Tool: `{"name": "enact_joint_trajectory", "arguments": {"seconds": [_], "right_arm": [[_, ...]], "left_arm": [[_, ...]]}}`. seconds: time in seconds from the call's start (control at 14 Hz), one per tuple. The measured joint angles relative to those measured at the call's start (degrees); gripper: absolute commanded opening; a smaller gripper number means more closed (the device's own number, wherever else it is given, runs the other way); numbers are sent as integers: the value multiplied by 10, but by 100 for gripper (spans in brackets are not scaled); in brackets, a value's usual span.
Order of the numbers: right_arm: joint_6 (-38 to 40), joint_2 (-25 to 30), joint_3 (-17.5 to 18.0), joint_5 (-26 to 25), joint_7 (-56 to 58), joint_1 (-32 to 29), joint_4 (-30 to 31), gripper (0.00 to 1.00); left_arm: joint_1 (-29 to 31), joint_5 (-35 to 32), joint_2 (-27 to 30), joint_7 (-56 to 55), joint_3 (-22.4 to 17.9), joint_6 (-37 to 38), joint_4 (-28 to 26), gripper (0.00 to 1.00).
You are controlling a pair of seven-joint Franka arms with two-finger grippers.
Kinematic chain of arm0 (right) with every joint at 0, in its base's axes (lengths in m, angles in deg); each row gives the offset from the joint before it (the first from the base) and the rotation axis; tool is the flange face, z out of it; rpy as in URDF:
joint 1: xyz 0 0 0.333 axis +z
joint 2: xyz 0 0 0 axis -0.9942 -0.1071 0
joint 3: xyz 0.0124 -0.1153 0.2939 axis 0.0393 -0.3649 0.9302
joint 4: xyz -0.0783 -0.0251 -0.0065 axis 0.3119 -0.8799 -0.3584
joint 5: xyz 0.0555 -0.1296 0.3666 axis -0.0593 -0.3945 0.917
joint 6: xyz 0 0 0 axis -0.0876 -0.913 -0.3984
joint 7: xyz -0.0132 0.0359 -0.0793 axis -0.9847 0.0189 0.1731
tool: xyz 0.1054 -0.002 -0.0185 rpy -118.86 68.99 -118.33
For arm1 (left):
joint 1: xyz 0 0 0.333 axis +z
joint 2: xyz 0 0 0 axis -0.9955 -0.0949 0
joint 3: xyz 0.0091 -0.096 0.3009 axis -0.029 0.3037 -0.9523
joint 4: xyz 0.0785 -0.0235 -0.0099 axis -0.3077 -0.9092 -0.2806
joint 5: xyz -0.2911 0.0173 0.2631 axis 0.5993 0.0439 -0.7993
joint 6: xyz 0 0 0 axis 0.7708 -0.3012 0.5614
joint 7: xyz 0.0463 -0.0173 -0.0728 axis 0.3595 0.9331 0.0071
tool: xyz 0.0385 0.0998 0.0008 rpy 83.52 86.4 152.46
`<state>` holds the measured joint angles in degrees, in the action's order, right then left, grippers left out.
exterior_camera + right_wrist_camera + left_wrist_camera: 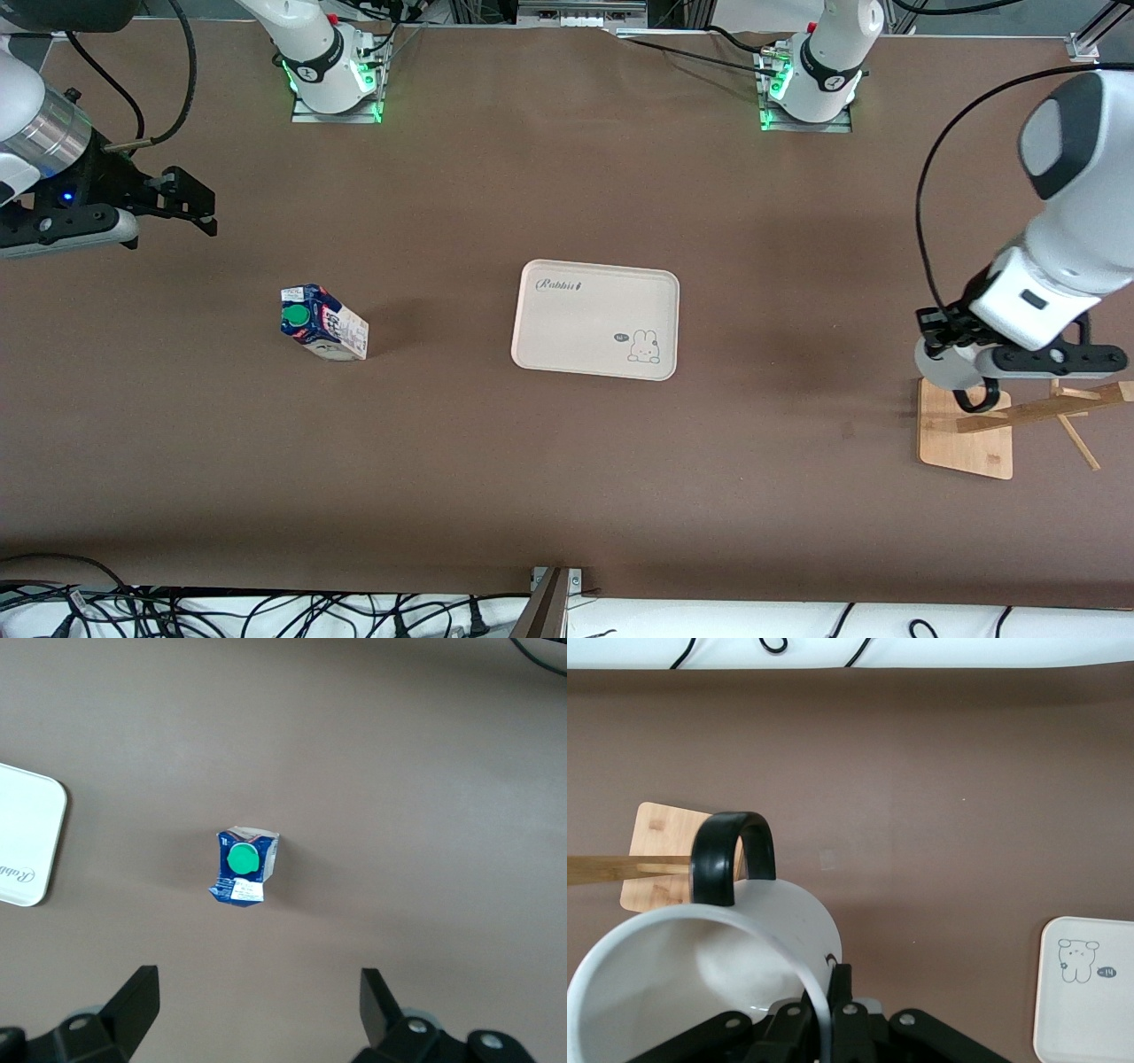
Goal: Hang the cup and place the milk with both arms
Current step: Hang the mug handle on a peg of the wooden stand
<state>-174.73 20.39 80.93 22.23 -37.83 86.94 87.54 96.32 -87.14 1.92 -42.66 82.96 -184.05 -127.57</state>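
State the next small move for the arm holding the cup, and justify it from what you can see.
Probably ease the left gripper, shut on the cup, on toward the wooden rack's peg, before the handle threads on: the peg tip is still well away from the loop. The right gripper waits open above the milk.

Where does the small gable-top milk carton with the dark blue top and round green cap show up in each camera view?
Front view: the small gable-top milk carton stands on the brown table, toward the right arm's end, beside the cream rectangular tray.
Left wrist view: not in it; only that tray's corner shows.
Right wrist view: the carton sits mid-picture, seen from above, ahead of the open right gripper.
Shared landmark: the tray.
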Motion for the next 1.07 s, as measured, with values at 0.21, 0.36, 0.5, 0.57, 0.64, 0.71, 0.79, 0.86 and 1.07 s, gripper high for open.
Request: {"name": "enact_joint_trajectory", "arguments": {"seconds": [0.21,0.36,0.5,0.57,0.64,0.71,0.79,0.86,1.07], "right_arm": [[0,-8,-2,-2,0,-1,0,100],[1,-10,-3,-2,-1,-1,0,100],[1,-14,-3,-2,-1,-2,0,100],[1,-15,-3,-2,-1,-2,0,100],[1,-16,-3,-2,-1,-2,0,100],[2,-17,-3,-2,-1,-2,0,100],[3,-17,-3,-2,-1,-3,0,100],[4,-18,-4,-2,-1,-4,0,100],[4,-21,-4,-2,-1,-7,0,100]], "left_arm": [[39,32,0,47,-1,1,0,0],[43,33,0,50,-1,2,0,0],[45,33,0,50,-1,7,0,0],[49,34,0,50,-1,8,0,0],[56,34,-1,55,-1,9,0,0],[65,34,-1,65,-1,9,0,0],[75,34,-1,73,-1,10,0,0],[85,36,-2,79,-1,10,0,0],[111,66,-7,113,-2,10,0,0]]}}
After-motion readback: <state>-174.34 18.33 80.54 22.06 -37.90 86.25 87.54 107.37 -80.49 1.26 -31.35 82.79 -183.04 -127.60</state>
